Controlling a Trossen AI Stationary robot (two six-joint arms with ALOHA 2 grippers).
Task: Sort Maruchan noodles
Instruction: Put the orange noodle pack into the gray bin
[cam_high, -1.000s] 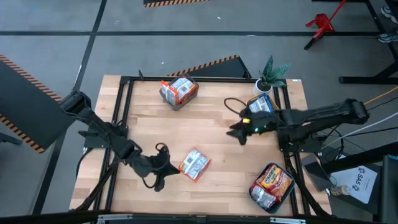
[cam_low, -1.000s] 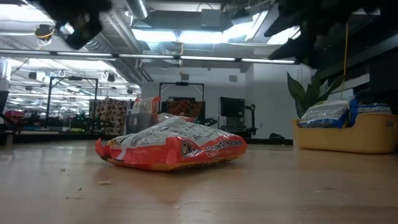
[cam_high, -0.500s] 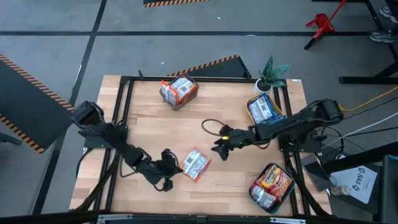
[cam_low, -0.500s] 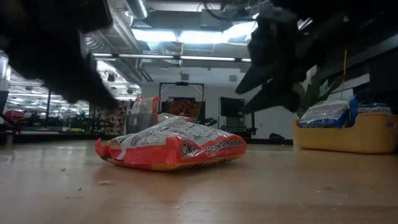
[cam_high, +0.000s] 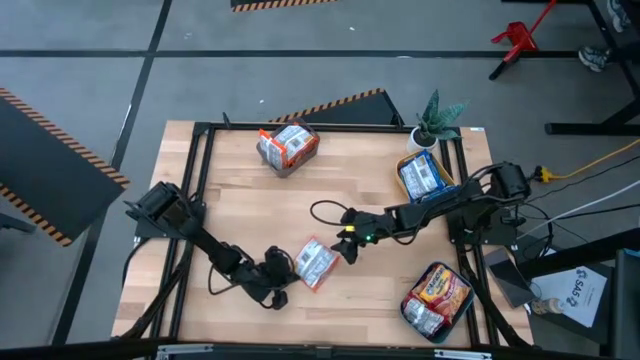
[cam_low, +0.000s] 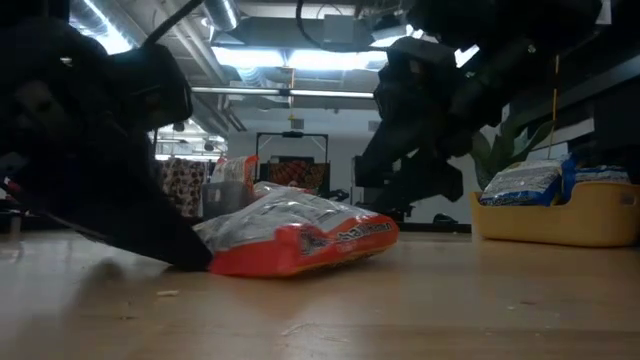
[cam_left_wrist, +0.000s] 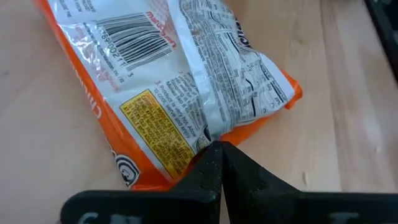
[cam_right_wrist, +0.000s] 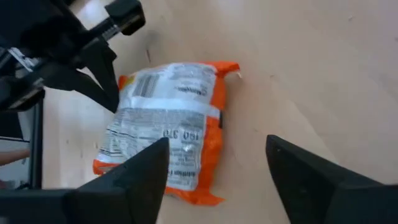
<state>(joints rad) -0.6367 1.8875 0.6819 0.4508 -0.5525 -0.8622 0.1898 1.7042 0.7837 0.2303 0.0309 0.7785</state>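
High view, one entry: orange noodle packet (cam_high: 316, 265) lay face down on the table (cam_high: 240, 200), near its front edge and between both arms. Left gripper (cam_high: 284, 270), fingers closed and empty, pressed its tip against the packet's edge. Right gripper (cam_high: 345, 243) hovered just beside the packet, jaws spread, holding nothing. Step judged: approach to pick. Next move called for lowering the right jaws astride the packet, then closing.

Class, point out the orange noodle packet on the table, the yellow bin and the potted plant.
orange noodle packet (cam_high: 316, 265), high view, its middle.
yellow bin (cam_low: 560, 222), low view, its front wall.
potted plant (cam_high: 438, 110), high view, its leaves.
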